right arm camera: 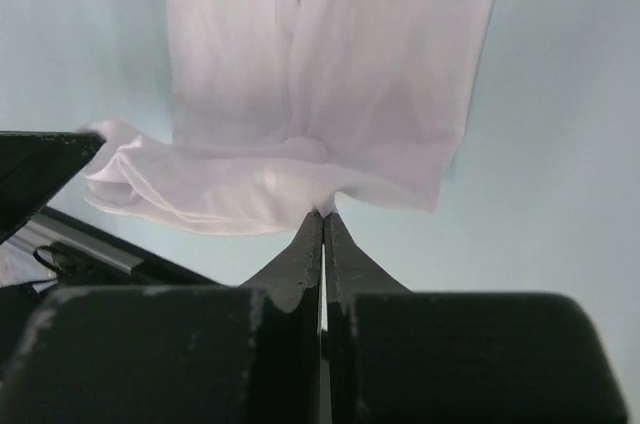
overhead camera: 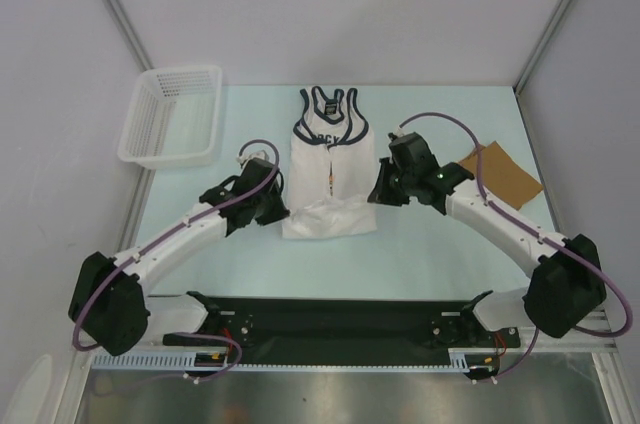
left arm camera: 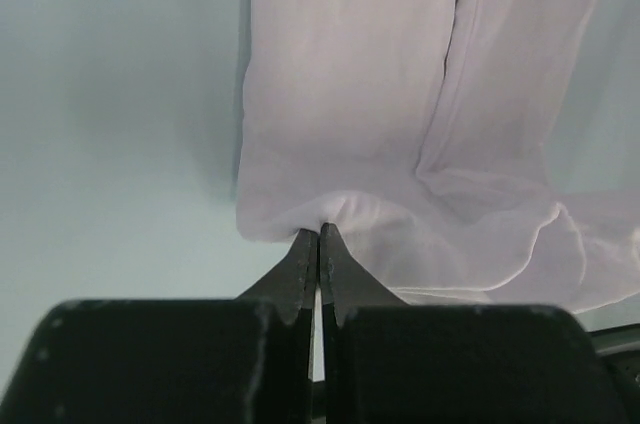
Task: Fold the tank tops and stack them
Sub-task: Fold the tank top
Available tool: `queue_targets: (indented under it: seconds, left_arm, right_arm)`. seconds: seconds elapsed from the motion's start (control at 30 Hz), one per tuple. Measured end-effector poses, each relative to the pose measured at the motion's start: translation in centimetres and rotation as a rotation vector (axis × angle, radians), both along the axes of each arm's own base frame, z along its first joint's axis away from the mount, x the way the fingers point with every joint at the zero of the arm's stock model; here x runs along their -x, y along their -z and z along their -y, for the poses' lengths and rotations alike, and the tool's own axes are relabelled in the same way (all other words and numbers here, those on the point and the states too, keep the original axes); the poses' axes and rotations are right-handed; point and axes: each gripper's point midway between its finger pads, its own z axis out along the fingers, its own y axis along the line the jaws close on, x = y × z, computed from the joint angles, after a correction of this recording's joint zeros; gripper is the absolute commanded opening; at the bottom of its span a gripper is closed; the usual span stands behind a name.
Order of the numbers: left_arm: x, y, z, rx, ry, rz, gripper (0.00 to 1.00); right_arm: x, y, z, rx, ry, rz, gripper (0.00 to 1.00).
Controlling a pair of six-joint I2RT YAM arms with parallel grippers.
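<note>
The white tank top (overhead camera: 328, 159) with navy trim lies lengthwise at the table's middle, its sides folded inward and its neck pointing away. Its near hem is bunched and lifted. My left gripper (overhead camera: 275, 206) is shut on the hem's left corner; in the left wrist view its tips (left arm camera: 319, 230) pinch the white cloth (left arm camera: 340, 94). My right gripper (overhead camera: 385, 190) is shut on the hem's right corner, and in the right wrist view its tips (right arm camera: 323, 212) pinch the cloth (right arm camera: 330, 64). A tan-brown square of cardboard lies flat at the right, behind the right arm.
A white plastic lattice basket (overhead camera: 172, 114) stands at the back left of the table. White walls close in the table on the left, back and right. A black rail (overhead camera: 330, 319) runs along the near edge between the arm bases.
</note>
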Motion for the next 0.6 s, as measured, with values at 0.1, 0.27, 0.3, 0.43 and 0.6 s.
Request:
queue_targets:
  seconds: [0.1,0.27,0.3,0.43,0.6]
  left_arm:
    - [-2.6,-0.7,0.3,-0.019,-0.009,0.021,0.0]
    - [-7.0,-1.3,0.2,-0.034,-0.039,0.052,0.0]
    - [-8.0,-1.2,0.0,-0.037,-0.052,0.054,0.0]
    - [-10.7,-0.4,-0.9,-0.055,-0.084,0.05,0.0]
    - [-13.2,-0.4,-0.8,-0.062,-0.09,0.067,0.0]
  right_arm:
    - [-2.6,-0.8,-0.3,0.005,0.005,0.023,0.0]
    - [-6.8,0.0,-0.6,0.035,0.017,0.024,0.0]
    - [-7.6,0.4,-0.7,0.04,0.022,0.021,0.0]
    - [-10.3,2.0,-0.4,0.059,0.045,-0.003,0.0]
    - [-12.8,2.4,-0.1,0.06,0.069,0.001,0.0]
